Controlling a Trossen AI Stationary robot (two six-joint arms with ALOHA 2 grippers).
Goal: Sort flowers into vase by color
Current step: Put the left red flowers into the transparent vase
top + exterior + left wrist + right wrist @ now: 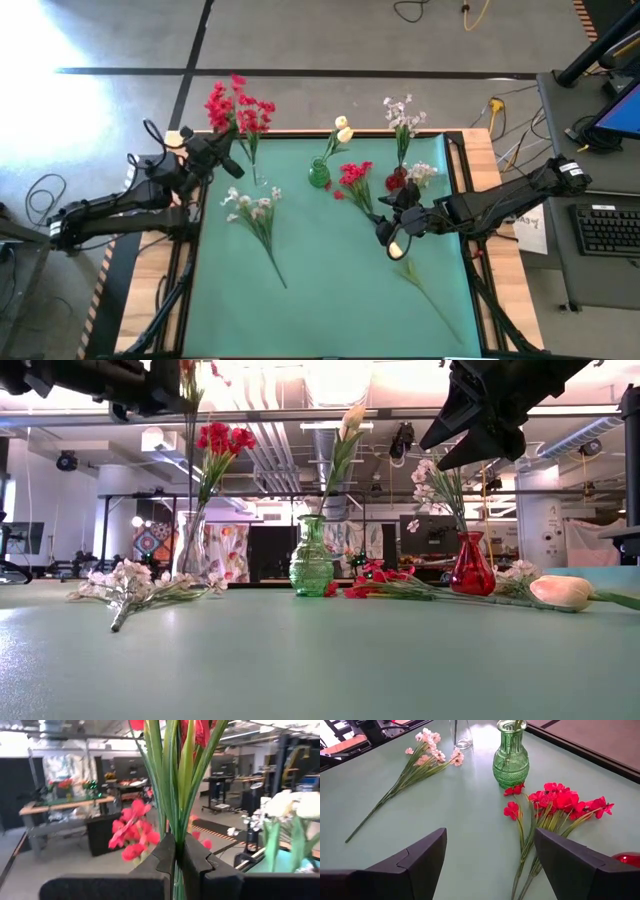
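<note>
Two dark, angular, jointed arms [120, 205]

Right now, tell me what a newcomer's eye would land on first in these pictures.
First, the left gripper at the mat's far left, shut on a bunch of red flowers by the clear vase. Next, the right gripper, open, hovers over a cream-yellow bud lying on the green mat. The green vase and red vase stand along the far edge.
</note>
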